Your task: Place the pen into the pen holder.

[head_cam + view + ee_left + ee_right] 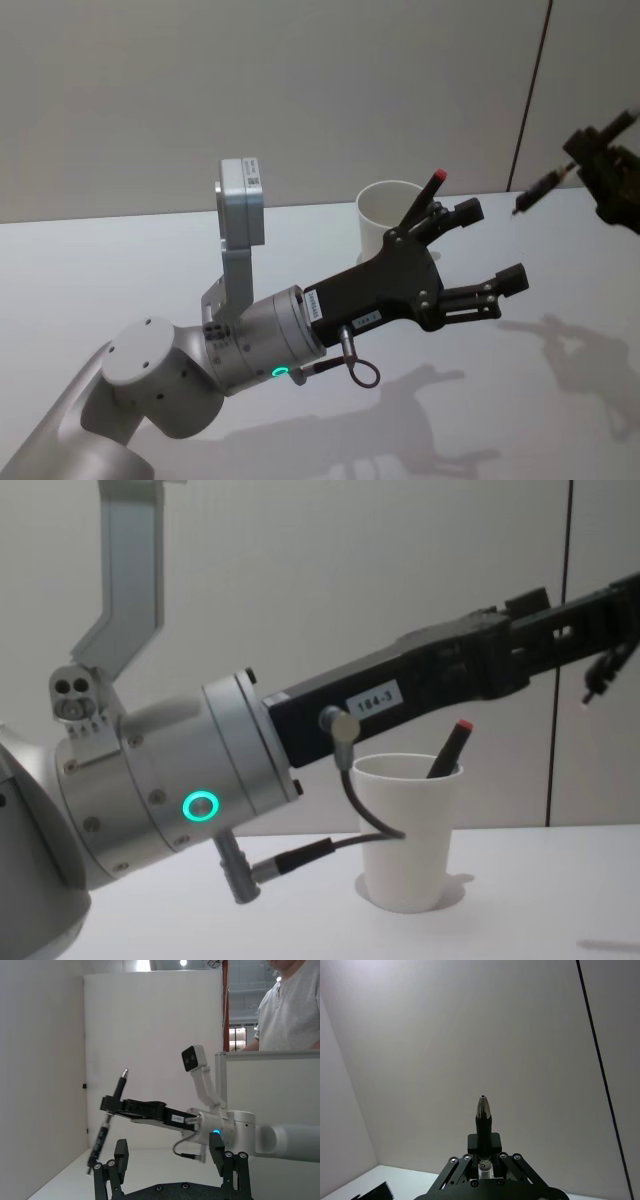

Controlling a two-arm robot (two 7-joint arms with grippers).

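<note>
The pen holder is a white paper cup [388,213] standing upright at the far middle of the table, also seen from the side as the cup [405,830]. A red-capped pen [434,181] leans inside it. My right gripper [583,160] hangs high at the right, shut on a black pen [540,188], well to the right of the cup. That pen [484,1112] sticks out between the fingers, tip outward. My left gripper [492,245] is open and holds nothing, hovering just right of the cup. The left wrist view shows the right gripper [111,1105] clamping the tilted pen [102,1132].
The white table [120,270] runs to a grey back wall. My left arm [200,770] reaches across in front of the cup. A person in a grey shirt [292,1005] stands behind a partition, touching nothing.
</note>
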